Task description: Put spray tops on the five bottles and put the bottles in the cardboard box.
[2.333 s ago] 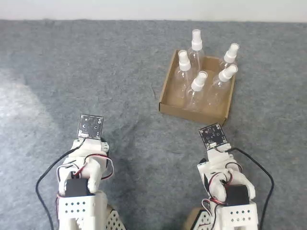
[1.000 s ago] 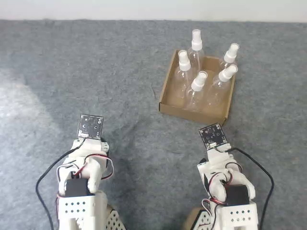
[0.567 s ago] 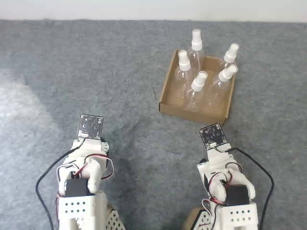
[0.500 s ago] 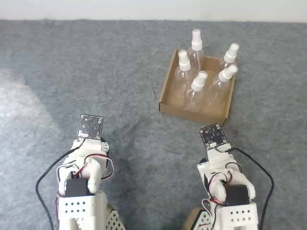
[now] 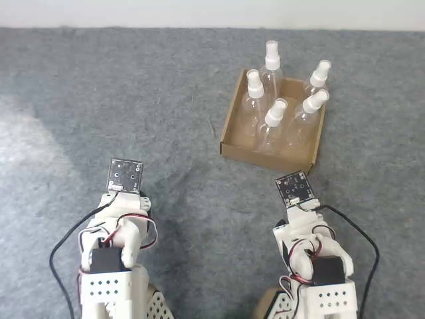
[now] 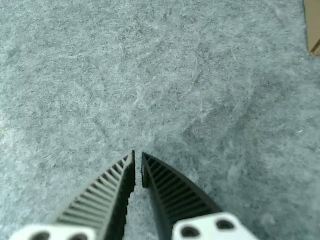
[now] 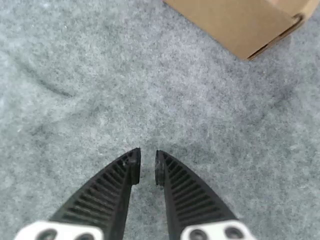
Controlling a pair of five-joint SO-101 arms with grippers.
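Observation:
The cardboard box point(image 5: 264, 155) sits on the grey felt at the back right and holds several clear bottles, each with a white spray top. One bottle point(image 5: 270, 127) leans at the box's front middle, another point(image 5: 254, 100) stands at its left, and a third point(image 5: 271, 64) is at the far edge. My left arm point(image 5: 124, 199) and right arm point(image 5: 296, 199) are folded back at the near edge, away from the box. The left gripper point(image 6: 138, 154) is shut over bare felt, holding nothing. The right gripper point(image 7: 147, 151) is shut and holds nothing, just short of the box's near wall point(image 7: 235, 25).
Grey felt point(image 5: 133, 100) covers the whole table, with open room on the left and in the middle. A pale wall strip point(image 5: 199, 13) runs along the far edge. A corner of the box point(image 6: 314, 30) shows in the left wrist view.

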